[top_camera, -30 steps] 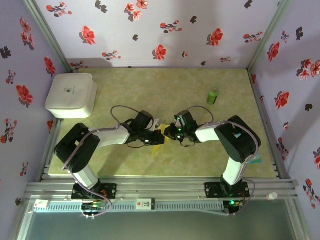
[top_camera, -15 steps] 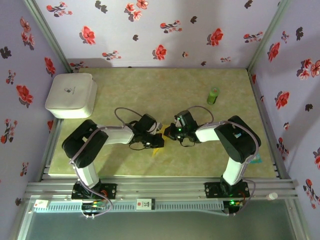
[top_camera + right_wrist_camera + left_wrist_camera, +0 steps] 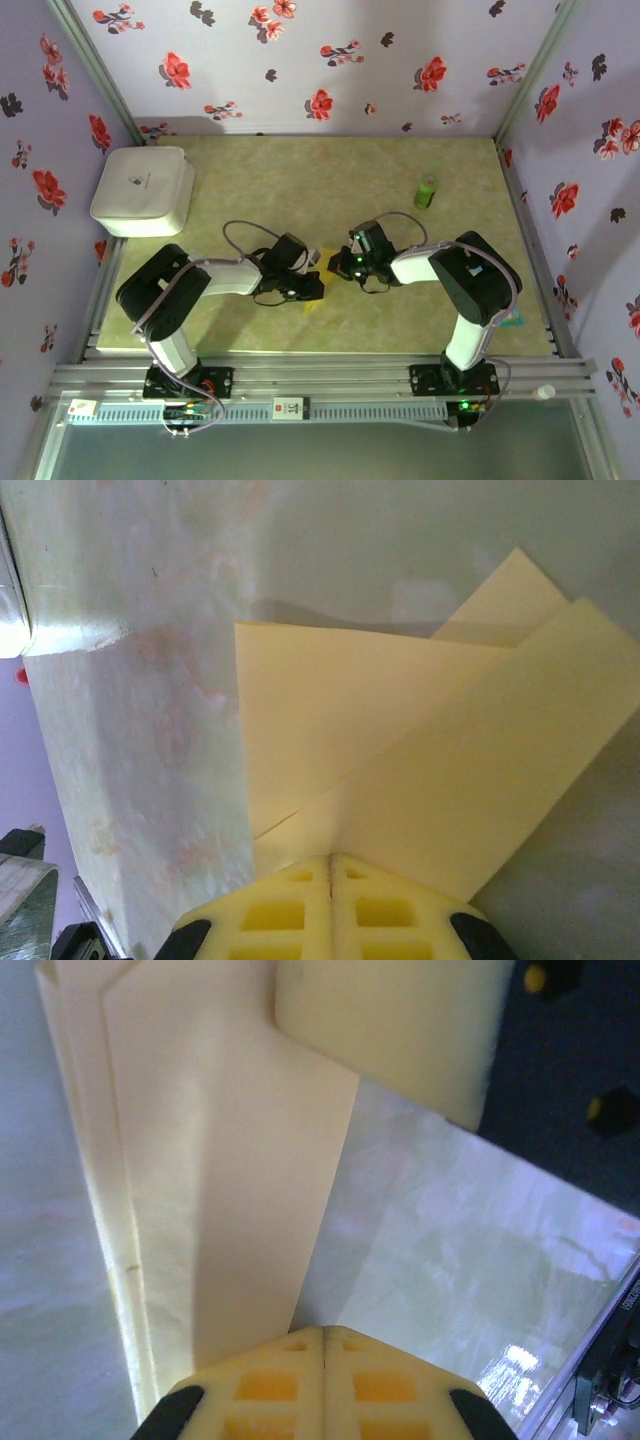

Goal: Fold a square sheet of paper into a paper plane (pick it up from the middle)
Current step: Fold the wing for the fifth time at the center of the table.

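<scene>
My left gripper is closed, fingers pressed flat together, tips against the folded yellow sheet of paper. My right gripper is closed too, tips at the paper's creased layers. I cannot tell if either pinches it. The paper lies on the table, mid-table between my wrists

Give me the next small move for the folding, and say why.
Probably drag the shut left gripper along the long fold of the square sheet of paper to sharpen the crease, while the shut right gripper pins it. The layers look folded over but slightly lifted, and both tips sit at the paper.
</scene>
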Robot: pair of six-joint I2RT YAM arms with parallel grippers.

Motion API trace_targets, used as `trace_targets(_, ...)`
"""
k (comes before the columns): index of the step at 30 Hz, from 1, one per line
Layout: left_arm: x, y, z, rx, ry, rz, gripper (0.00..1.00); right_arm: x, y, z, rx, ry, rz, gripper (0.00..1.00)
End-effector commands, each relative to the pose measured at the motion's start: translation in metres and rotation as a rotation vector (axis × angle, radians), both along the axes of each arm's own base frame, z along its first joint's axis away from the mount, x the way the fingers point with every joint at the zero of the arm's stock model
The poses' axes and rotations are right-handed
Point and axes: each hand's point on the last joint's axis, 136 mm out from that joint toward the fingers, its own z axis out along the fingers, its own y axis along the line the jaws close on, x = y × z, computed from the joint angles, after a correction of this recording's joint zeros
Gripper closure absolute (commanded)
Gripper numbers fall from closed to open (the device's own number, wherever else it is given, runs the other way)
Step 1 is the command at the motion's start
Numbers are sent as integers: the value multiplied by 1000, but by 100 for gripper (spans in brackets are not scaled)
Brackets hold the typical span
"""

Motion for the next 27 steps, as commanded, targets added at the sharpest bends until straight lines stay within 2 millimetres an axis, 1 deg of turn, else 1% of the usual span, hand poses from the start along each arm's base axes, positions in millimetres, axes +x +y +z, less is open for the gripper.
trace_targets(1, -28, 27, -19, 107, 84, -6, 100, -14, -23, -45, -147, 88, -26, 100)
trace_targets(8, -47, 49, -25, 154, 108, -14, 100, -15, -24, -46, -152, 90, -24, 100)
trace_targets(17, -66, 75, -31, 220, 124, -24, 100, -14, -24, -46, -154, 91, -23, 100)
trace_targets(23, -73, 82, -28, 233, 121, -45, 100, -14, -24, -47, -158, 94, -25, 100)
trace_targets(27, -75, 85, -25, 238, 110, -48, 100, -15, -24, -47, -159, 94, -23, 100)
